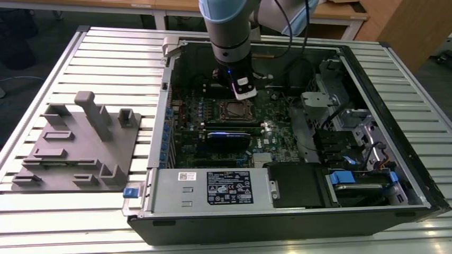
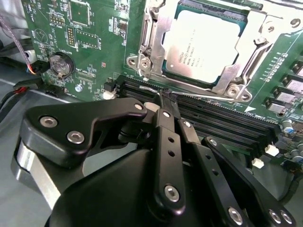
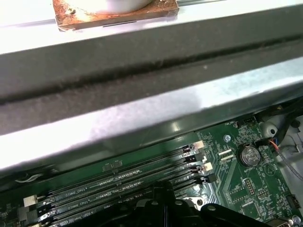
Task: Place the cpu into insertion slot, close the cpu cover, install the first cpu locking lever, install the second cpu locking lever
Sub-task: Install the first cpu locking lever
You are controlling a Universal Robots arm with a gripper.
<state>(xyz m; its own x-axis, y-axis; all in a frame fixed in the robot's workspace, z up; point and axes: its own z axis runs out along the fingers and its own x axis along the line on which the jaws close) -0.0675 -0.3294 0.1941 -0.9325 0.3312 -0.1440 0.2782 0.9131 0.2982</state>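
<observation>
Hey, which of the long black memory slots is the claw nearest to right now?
The memory slot right next to the cpu: the claw has its tip at that slot's edge, and the other slots lie farther from the cpu.

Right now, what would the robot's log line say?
cpu: in insertion slot | cpu cover: closed over cpu | gripper: shut, tips at locking lever beside cover

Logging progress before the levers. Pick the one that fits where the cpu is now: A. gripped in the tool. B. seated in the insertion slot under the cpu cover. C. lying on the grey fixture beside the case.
B: in the second wrist view the cpu lies flat on the board, the cpu cover down over its edges, with the tool beside it, off the chip.
</observation>
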